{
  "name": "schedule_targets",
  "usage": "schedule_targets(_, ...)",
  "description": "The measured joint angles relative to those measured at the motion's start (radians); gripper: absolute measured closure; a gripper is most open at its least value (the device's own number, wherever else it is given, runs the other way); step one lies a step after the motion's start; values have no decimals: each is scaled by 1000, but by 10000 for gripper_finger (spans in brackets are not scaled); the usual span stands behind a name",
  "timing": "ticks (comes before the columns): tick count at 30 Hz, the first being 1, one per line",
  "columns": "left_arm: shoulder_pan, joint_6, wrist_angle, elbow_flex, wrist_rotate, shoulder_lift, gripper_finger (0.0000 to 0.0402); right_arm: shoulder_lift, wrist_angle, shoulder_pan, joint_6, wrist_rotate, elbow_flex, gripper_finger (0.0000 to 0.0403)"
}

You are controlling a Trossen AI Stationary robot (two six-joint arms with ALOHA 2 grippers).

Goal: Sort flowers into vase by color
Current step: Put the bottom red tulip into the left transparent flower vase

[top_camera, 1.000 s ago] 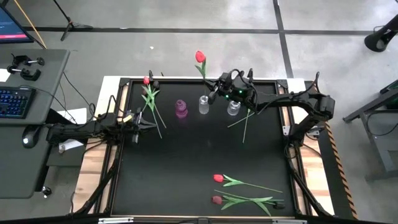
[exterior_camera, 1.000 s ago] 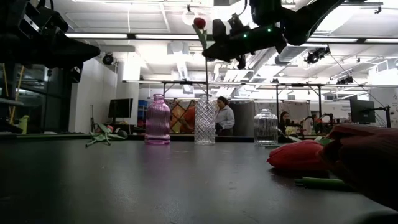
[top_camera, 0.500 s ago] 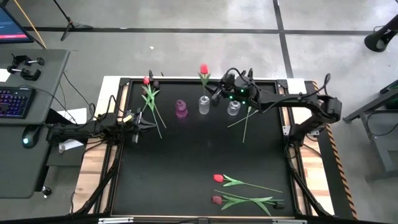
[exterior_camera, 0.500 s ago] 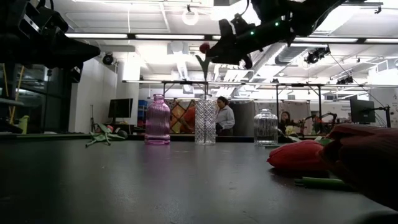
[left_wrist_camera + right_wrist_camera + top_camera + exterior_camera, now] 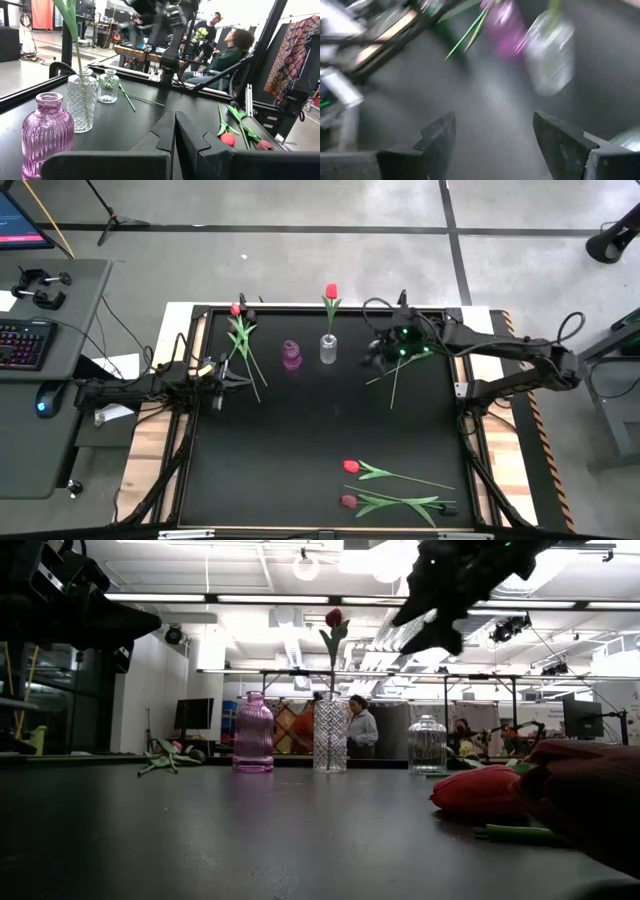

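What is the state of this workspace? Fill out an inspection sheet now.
Surface: black table, flat.
Job's things: red tulip upright in the clear cut-glass vase; pink vase and small clear vase without flowers; tulips lying near the far left corner, at the near right, plus two crossed stems by the right hand.
Clutter: nothing seen on the table.
Hands: right hand open, holding nothing, beside the vases; left hand shut, at the left edge.
Cables: loops along both arms and by the side desk.
Surroundings: keyboard and mouse on the desk; people seated beyond the table.
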Motion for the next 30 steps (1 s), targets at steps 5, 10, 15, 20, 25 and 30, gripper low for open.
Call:
schedule_targets(5, 0, 0, 0, 0, 0, 0, 401, 1, -117, 170, 141, -146, -1, 151)
schedule_targets(10, 0, 0, 0, 0, 0, 0, 401, 45, -146, 455, 238, -144, -2, 151)
schedule_targets(15, 0, 0, 0, 0, 0, 0, 401, 134, -144, 717, 305, -111, -2, 151)
schedule_targets(20, 0, 0, 0, 0, 0, 0, 401, 262, -133, 887, 317, -15, -2, 151)
schedule_targets(25, 0, 0, 0, 0, 0, 0, 401, 390, -82, 930, 382, 80, -2, 151)
schedule_targets(30, 0, 0, 0, 0, 0, 0, 401, 496, -80, 932, 429, 121, 0, 151)
